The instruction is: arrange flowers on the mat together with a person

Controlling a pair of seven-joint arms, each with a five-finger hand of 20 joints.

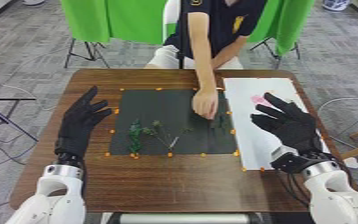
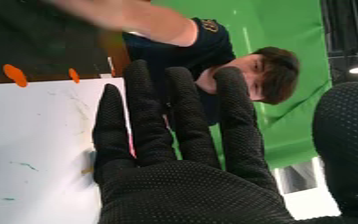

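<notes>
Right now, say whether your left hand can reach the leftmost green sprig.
Probably yes: the left hand is open beside the dark mat, and nothing seems to block the green sprig.

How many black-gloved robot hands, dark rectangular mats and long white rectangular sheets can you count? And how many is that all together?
Black-gloved robot hands: 2 (left robot hand, right robot hand)
Dark rectangular mat: 1
Long white rectangular sheet: 1
Total: 4
</notes>
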